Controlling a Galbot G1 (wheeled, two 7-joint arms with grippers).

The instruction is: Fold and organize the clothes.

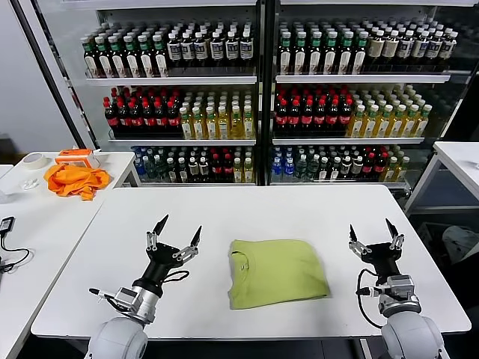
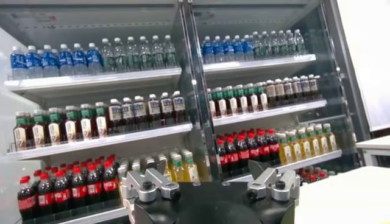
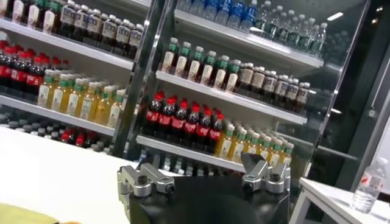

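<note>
Overhead, a folded yellow-green T-shirt lies near the middle of the white table, between the left gripper and right gripper, both spread wide and empty. An orange cloth sits far left. Both wrist views face bottle shelves beyond the table.

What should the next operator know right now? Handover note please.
Left hand: open, empty, raised over the white table, left of the shirt.
Right hand: open, empty, raised to the right of the shirt.
Yellow-green T-shirt: lies folded into a compact rectangle at the table's middle front, touching neither hand.
Orange cloth: bunched on the side table, far left.
Done: this shirt looks folded.
Left: no other shirt is visible; check whether more need folding or whether this one needs placing.
</note>
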